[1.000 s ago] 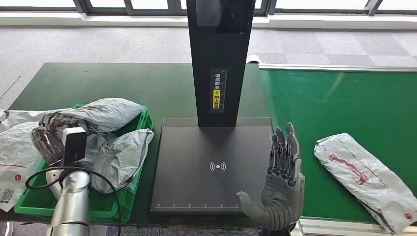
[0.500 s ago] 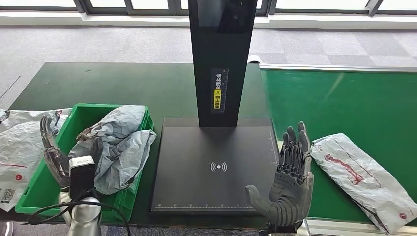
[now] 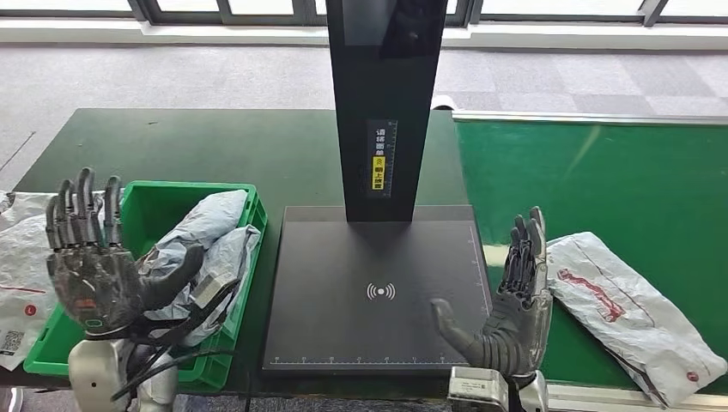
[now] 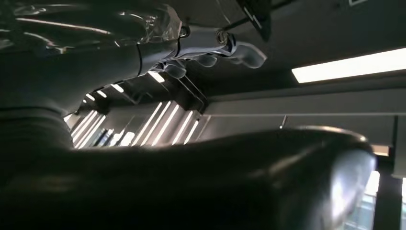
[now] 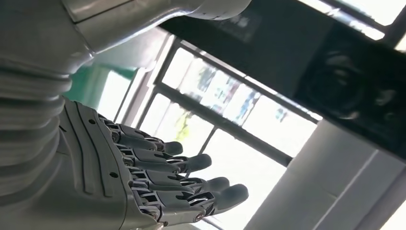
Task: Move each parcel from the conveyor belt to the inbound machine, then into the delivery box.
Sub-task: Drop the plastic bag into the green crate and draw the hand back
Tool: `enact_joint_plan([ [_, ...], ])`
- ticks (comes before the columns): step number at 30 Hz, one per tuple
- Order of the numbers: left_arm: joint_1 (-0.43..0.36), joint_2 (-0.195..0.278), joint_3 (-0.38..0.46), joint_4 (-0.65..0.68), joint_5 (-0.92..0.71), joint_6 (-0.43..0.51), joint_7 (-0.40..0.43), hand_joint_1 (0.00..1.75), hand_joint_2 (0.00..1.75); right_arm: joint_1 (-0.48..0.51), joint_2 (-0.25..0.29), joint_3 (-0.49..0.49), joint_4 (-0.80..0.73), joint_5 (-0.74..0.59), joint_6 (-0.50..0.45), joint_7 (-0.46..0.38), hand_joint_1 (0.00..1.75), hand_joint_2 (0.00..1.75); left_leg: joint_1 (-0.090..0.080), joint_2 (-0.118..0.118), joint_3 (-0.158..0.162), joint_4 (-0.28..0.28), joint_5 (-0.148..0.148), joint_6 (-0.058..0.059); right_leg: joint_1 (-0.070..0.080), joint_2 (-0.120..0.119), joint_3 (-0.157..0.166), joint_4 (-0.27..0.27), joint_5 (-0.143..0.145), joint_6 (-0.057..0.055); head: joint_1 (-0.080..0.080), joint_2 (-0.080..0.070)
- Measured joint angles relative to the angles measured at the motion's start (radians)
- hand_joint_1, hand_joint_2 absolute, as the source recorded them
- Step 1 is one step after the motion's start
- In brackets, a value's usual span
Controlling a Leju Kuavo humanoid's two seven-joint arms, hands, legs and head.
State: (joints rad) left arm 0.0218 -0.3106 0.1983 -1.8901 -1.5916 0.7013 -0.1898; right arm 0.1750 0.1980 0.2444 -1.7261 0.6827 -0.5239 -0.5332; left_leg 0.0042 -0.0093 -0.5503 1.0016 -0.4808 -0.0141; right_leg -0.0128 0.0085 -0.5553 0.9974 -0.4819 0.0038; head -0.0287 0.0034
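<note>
A white parcel with red print (image 3: 631, 313) lies on the green conveyor belt (image 3: 618, 180) at the right. My right hand (image 3: 506, 313) stands just left of it, palm up and fingers spread, holding nothing; the same hand (image 5: 143, 182) appears in the right wrist view. The black inbound machine's flat plate (image 3: 373, 287) lies bare in the middle, its column (image 3: 385, 103) behind. At the left, the green delivery box (image 3: 159, 202) holds grey parcels (image 3: 210, 249). My left hand (image 3: 94, 266) is raised over the box's near end, fingers spread and empty.
Two more white parcels (image 3: 21, 266) lie on the dark green table (image 3: 197, 146) left of the box. A silver rail (image 3: 592, 120) edges the belt's far side. Grey floor and window frames lie beyond the table.
My left hand has risen from the box's left side and turned upright with fingers spread. My right hand has shifted slightly right toward the parcel, which has moved a little along the belt.
</note>
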Motion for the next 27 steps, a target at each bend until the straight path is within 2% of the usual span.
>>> enact_joint_plan([
  [3, 0.019, -0.007, 0.031, -0.068, 0.048, 0.000, 0.003, 0.00, 0.00, 0.001, 0.001, -0.043, 0.017, 0.090, -0.033, 0.062, 0.00, 1.75, 0.000, -0.001, 0.000, 0.000, 0.000, 0.000, 0.001, -0.001, -0.001, 0.000, 0.000, 0.000, 0.000, 0.000],
  [5, 0.026, -0.009, 0.012, -0.063, 0.180, -0.003, -0.032, 0.00, 0.00, 0.002, 0.004, -0.086, 0.025, 0.178, -0.057, 0.127, 0.00, 1.75, 0.000, -0.003, 0.000, 0.000, 0.000, 0.000, 0.001, -0.003, -0.001, -0.001, -0.001, 0.000, 0.000, 0.000],
  [6, 0.032, -0.008, -0.011, -0.046, 0.304, -0.014, -0.086, 0.00, 0.00, 0.002, 0.006, -0.115, 0.033, 0.234, -0.065, 0.174, 0.00, 1.75, 0.000, -0.004, 0.000, 0.000, 0.000, 0.000, 0.000, -0.004, -0.001, -0.001, -0.001, 0.000, 0.000, 0.000],
  [9, 0.059, 0.000, -0.121, 0.017, 0.830, -0.092, -0.285, 0.00, 0.00, 0.002, 0.011, -0.243, 0.072, 0.366, -0.063, 0.266, 0.00, 1.75, 0.000, -0.004, -0.001, 0.000, 0.000, 0.000, -0.001, -0.004, 0.000, -0.001, -0.001, 0.001, 0.000, 0.000],
  [11, 0.072, 0.006, -0.186, 0.044, 1.085, -0.137, -0.341, 0.00, 0.00, 0.003, 0.018, -0.329, 0.099, 0.413, -0.058, 0.277, 0.00, 1.75, -0.001, -0.004, -0.001, 0.001, 0.000, 0.000, -0.002, -0.004, 0.000, -0.001, -0.001, 0.002, 0.000, 0.000],
  [12, 0.076, 0.009, -0.208, 0.053, 1.136, -0.149, -0.351, 0.00, 0.00, 0.003, 0.022, -0.364, 0.109, 0.428, -0.058, 0.279, 0.00, 1.75, -0.001, -0.004, -0.001, 0.001, 0.000, 0.001, -0.002, -0.004, 0.000, -0.001, -0.001, 0.002, 0.000, 0.000],
  [17, 0.091, 0.017, -0.268, 0.080, 1.080, -0.197, -0.384, 0.00, 0.00, 0.005, 0.048, -0.471, 0.134, 0.499, -0.029, 0.314, 0.00, 1.75, -0.001, -0.003, -0.001, 0.001, -0.001, 0.001, -0.002, -0.003, -0.001, -0.001, -0.001, 0.002, 0.000, 0.000],
  [24, 0.103, 0.018, -0.281, 0.102, 1.194, -0.360, -0.458, 0.00, 0.00, -0.003, 0.062, -0.601, 0.199, 0.660, 0.051, 0.411, 0.00, 1.75, -0.001, -0.003, -0.001, 0.001, -0.001, 0.001, -0.001, -0.003, -0.001, -0.001, -0.001, 0.002, 0.000, 0.000],
  [27, 0.104, 0.018, -0.283, 0.121, 1.196, -0.392, -0.469, 0.00, 0.00, -0.013, 0.063, -0.682, 0.251, 0.691, 0.070, 0.424, 0.00, 1.75, -0.001, -0.003, -0.001, 0.001, -0.001, 0.001, -0.001, -0.003, -0.001, -0.001, -0.001, 0.002, 0.000, 0.000],
])
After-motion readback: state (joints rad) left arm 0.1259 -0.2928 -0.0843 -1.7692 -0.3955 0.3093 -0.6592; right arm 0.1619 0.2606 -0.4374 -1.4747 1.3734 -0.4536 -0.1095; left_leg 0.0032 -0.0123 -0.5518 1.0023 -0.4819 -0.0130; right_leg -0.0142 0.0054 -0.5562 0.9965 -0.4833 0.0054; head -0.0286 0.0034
